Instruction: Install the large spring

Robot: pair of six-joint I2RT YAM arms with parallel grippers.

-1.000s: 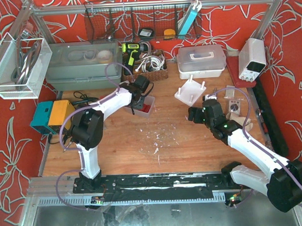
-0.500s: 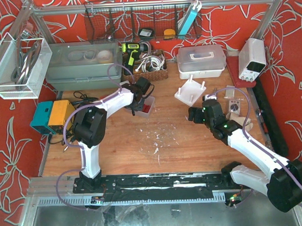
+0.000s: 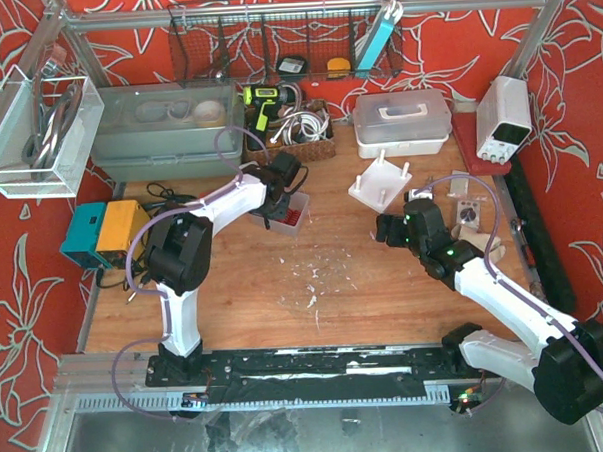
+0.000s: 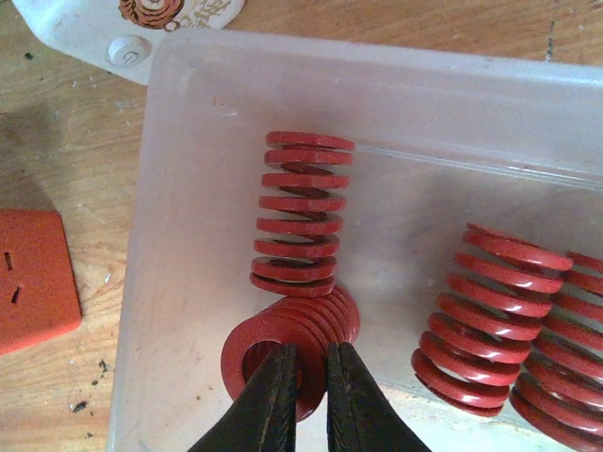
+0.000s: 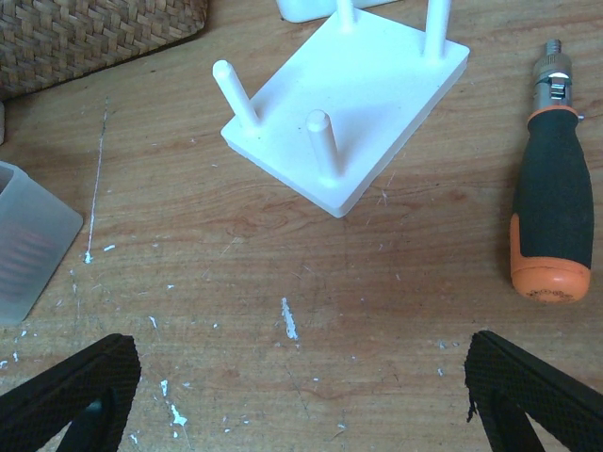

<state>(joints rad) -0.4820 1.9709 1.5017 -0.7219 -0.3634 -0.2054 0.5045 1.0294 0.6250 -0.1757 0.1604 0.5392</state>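
A clear plastic bin (image 4: 179, 198) holds several red coil springs. One spring (image 4: 273, 331) lies with its open end toward me. My left gripper (image 4: 311, 356) is shut on that spring's end coil, one finger inside the bore and one outside. Another spring (image 4: 297, 212) lies just behind it, and more (image 4: 490, 311) lie to the right. In the top view the left gripper (image 3: 278, 201) is down in the bin (image 3: 303, 208). The white base plate (image 5: 353, 104) with upright pegs lies ahead of my right gripper (image 5: 297, 381), which is open and empty above the table.
A screwdriver (image 5: 551, 207) with an orange and black handle lies right of the plate. A wicker basket (image 5: 85, 38) stands at the back left. An orange block (image 4: 33, 278) lies left of the bin. A white lidded box (image 3: 402, 121) stands behind the plate (image 3: 380, 185).
The left arm has shifted slightly over the bin. The right arm has not moved.
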